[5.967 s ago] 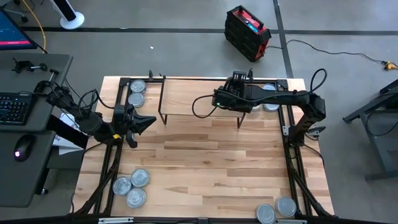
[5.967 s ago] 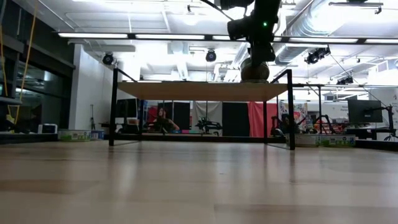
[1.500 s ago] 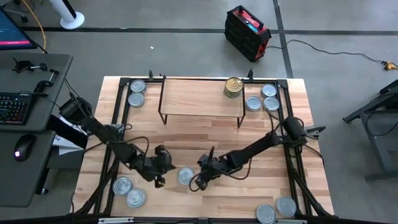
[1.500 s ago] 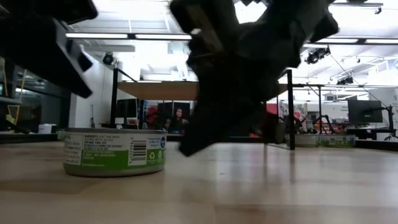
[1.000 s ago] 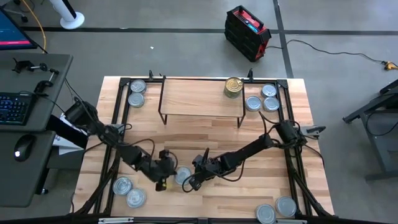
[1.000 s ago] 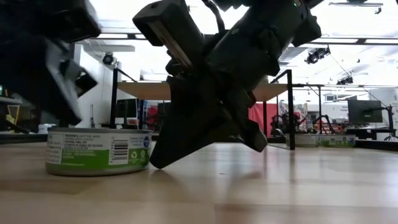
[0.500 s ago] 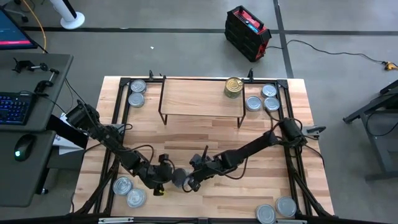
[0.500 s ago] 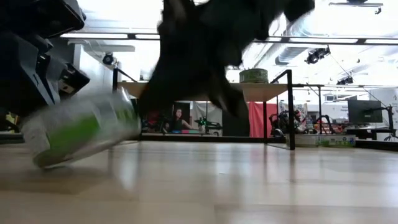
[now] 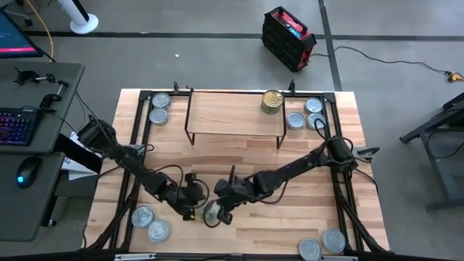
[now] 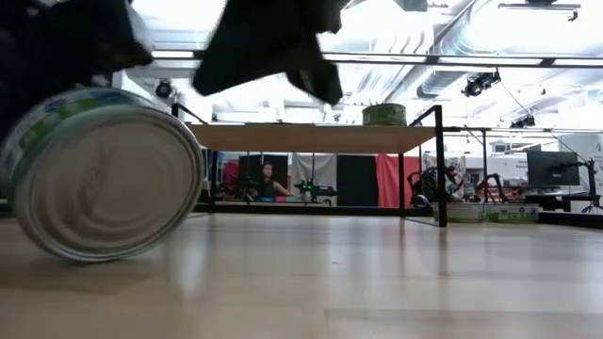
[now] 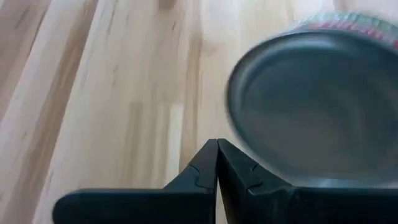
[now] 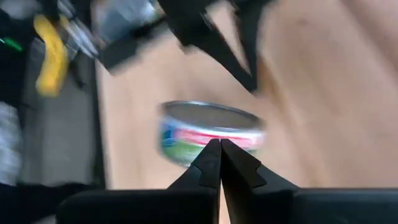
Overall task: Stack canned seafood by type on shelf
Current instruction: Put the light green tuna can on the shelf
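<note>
I see both arms reaching low over the table's front centre, left gripper (image 9: 194,205) and right gripper (image 9: 221,210) clenched empty, flanking a tin (image 9: 212,214). The low view shows that tin (image 10: 104,174) tipped on edge.

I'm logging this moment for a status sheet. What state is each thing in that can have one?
Left gripper: shut, empty, beside the tipped tin.
Right gripper: shut, empty, by the same tin.
Tipped tin: up on its edge on the table, between both grippers.
Gold tin: upright on the shelf.
Shelf: standing, holding only the gold tin.
Other tins: flat on the table, unstacked.
</note>
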### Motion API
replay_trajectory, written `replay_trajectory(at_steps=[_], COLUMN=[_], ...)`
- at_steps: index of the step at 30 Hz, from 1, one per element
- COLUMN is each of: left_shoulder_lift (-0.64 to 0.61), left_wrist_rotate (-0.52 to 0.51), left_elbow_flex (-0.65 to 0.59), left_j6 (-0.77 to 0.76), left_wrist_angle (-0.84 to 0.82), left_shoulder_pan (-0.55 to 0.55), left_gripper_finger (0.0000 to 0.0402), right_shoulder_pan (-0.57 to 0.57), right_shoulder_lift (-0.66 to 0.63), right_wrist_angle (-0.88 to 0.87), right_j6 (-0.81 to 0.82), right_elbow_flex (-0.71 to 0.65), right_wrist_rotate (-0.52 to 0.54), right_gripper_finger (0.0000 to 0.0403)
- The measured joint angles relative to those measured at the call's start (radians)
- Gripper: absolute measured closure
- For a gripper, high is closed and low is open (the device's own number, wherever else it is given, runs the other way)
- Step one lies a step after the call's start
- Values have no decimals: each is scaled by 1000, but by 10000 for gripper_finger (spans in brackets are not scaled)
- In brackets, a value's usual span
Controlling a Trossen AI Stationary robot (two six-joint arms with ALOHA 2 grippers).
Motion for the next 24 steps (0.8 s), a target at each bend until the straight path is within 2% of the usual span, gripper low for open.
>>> replay_trajectory(at_steps=[3,8,12,16,19,22,24], left_shoulder_lift=[-49,-144,-164,-122,-51,36,80], left_wrist_rotate=[-1,-45,-119,-167,-173,-164,-164], left_elbow_flex=[-4,-3,-2,0,4,42,76], left_j6=[-74,-266,-440,-430,-382,-322,-274], left_wrist_angle=[-173,-327,-231,2,112,138,141], left_shoulder_pan=[-8,-86,-177,-231,-226,-200,-176], left_gripper_finger=[401,401,401,401,401,401,401], right_shoulder_pan=[-1,-18,-38,-37,-24,-9,5], right_shoulder_lift=[-6,-7,-8,-7,-5,-5,-5], right_wrist_angle=[-124,-246,-302,-261,-120,58,170], right_j6=[-122,-281,-276,-261,-195,-105,-52], right_elbow_flex=[75,154,147,12,-125,-225,-270], right_wrist_rotate=[25,12,-46,-178,-243,-304,-307], right_gripper_finger=[403,403,403,403,403,403,403])
